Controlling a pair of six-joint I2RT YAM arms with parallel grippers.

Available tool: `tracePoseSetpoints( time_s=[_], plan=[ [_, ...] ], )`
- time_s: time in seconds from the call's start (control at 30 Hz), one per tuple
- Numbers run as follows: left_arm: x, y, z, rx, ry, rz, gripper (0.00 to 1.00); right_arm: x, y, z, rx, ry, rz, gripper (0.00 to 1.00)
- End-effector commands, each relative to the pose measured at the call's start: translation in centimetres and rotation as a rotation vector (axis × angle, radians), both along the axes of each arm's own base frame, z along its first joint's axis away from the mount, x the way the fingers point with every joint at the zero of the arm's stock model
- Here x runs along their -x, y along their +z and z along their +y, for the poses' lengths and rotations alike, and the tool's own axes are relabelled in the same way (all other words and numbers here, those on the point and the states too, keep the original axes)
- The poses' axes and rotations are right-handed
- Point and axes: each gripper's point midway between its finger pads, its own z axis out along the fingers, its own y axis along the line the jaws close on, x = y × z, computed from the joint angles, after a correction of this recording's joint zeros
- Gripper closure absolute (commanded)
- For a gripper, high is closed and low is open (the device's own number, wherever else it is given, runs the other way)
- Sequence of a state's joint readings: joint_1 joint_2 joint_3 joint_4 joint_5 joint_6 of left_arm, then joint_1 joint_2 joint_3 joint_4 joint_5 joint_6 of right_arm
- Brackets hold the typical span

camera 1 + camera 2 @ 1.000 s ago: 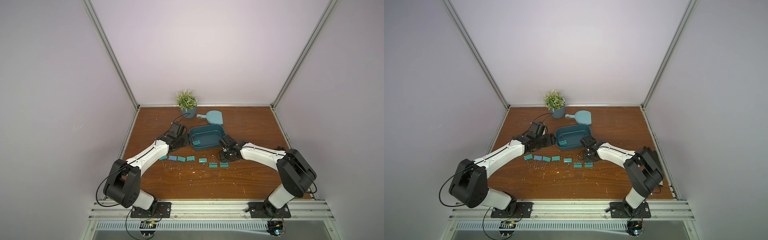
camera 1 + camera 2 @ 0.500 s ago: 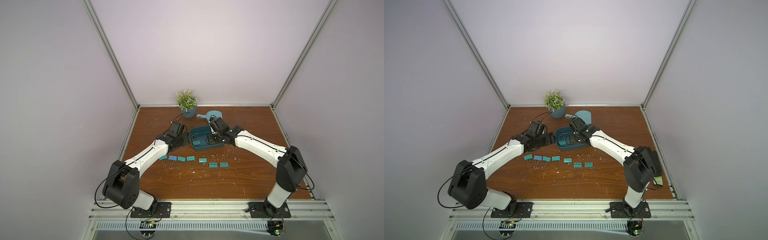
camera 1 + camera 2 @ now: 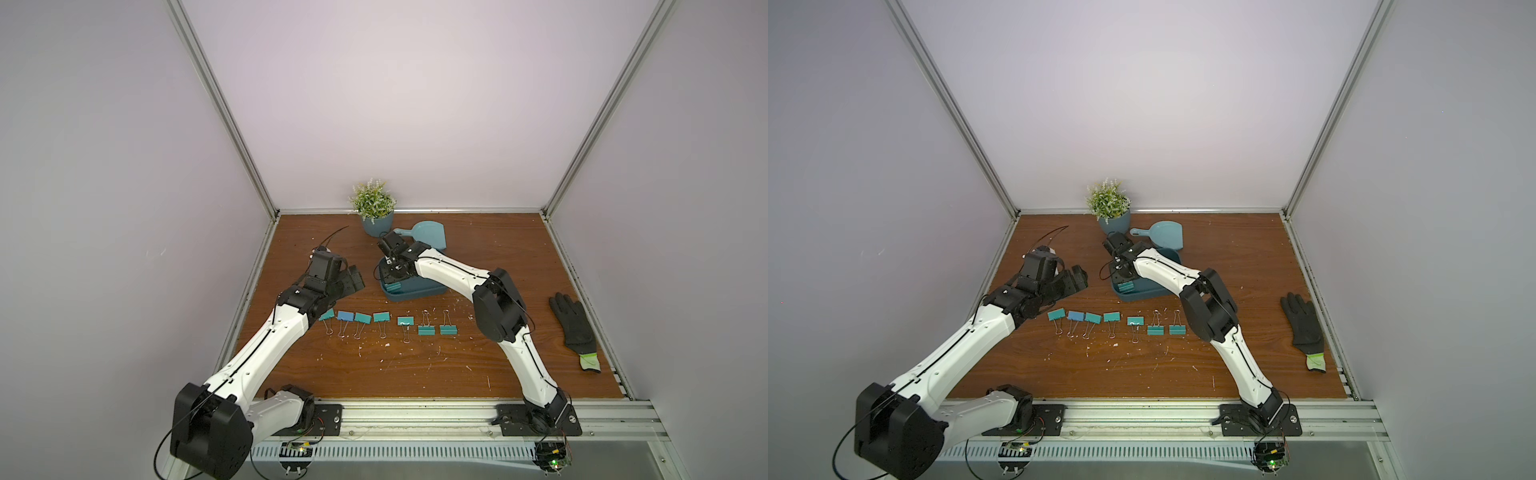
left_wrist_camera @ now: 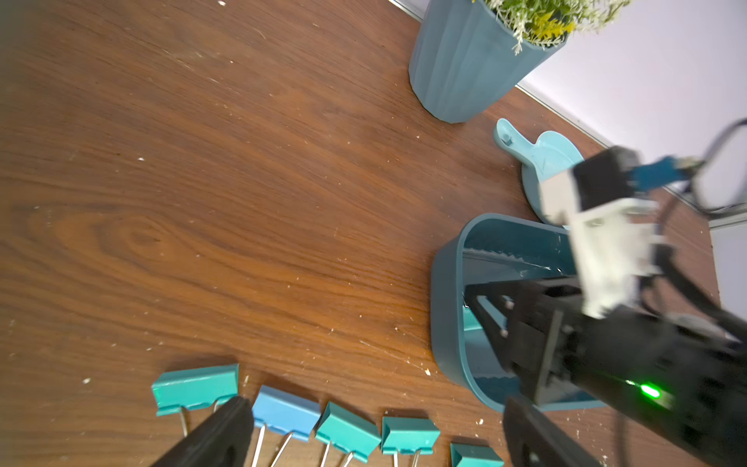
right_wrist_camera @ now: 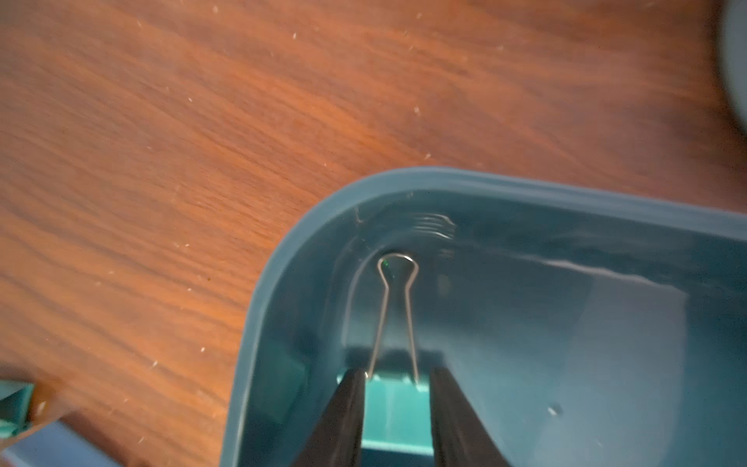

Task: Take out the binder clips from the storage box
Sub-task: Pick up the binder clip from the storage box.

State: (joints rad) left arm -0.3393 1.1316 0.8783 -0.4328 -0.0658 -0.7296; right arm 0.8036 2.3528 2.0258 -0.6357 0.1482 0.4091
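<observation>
The right pincer [image 5: 398,372] is part open over the teal body of the one clip [image 5: 398,412] inside the box [image 3: 419,293], at its front-left corner; the box sits toward the worktop's [image 3: 415,374] back edge. The left pincer [image 4: 374,404] gapes wide, empty, near the left end of seven clips [image 3: 381,318] rowed mid-worktop.

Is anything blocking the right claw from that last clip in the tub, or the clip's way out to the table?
Nothing separates them: the right gripper straddles the binder clip. Toward the table, only the wall of the storage box stands between, so the clip likely needs lifting over it.
</observation>
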Motion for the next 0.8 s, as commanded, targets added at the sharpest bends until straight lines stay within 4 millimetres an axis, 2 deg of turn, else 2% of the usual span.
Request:
tracePoseSetpoints(
  time_s=[0.0,0.1,0.33,0.5,0.77],
  plan=[
    [0.8,-0.2,1.3,-0.034,0.034,0.017,0.0,-0.1,1.0,0.2,0.016,0.011,0.001,0.65],
    [0.9,0.0,1.4,-0.036,0.036,0.012,0.0,-0.3,0.0,0.5,0.025,0.018,0.012,0.66],
    [1.1,0.0,1.7,-0.046,0.042,0.012,0.0,-0.2,-1.7,-0.3,0.083,0.008,0.034,0.67],
    [0.9,-0.2,1.6,-0.046,0.04,0.021,0.0,-0.4,-2.0,-1.5,0.119,-0.008,0.023,0.84],
    [0.6,-0.4,1.3,-0.037,0.032,0.026,0.0,-1.3,-1.2,-4.3,0.134,-0.048,0.004,1.0]
  ],
)
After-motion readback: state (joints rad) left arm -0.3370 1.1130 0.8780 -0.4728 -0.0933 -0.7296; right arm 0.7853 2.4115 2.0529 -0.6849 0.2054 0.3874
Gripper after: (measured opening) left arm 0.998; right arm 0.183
